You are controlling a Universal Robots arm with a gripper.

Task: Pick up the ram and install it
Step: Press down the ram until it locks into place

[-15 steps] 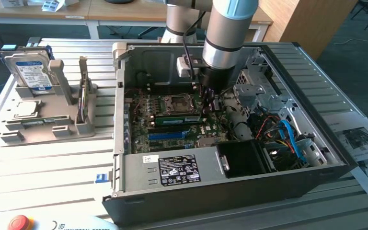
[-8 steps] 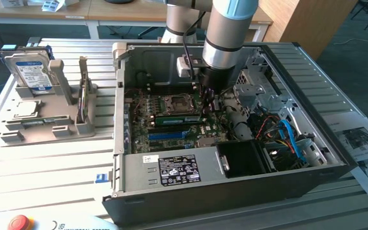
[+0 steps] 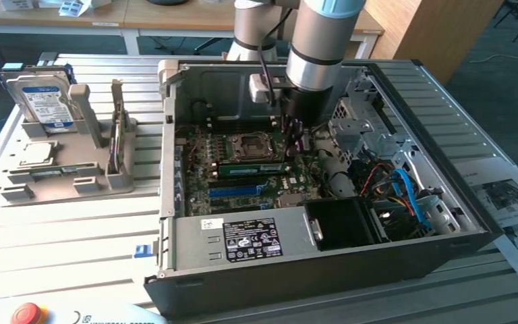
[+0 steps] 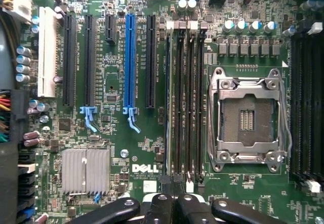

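Observation:
The ram [image 3: 250,165] is a thin green stick standing on edge in a motherboard slot beside the CPU socket [image 3: 245,145]. In the wrist view the ram [image 4: 167,107] shows as a thin edge running the length of the outermost of several black memory slots. My gripper [image 3: 297,138] reaches down into the open computer case over one end of the stick. Its fingertips are closed together, and the gripper [image 4: 173,184] sits right at that end of the ram. I cannot tell whether the tips touch it.
The black case walls [image 3: 331,277] surround the arm, with a power supply [image 3: 241,239] and cables [image 3: 403,192] nearby. A long blue slot [image 4: 130,62] lies beside the memory slots. On the exterior view's left, a grey holder [image 3: 61,179] carries a hard drive [image 3: 48,101] and a CPU [image 3: 34,154].

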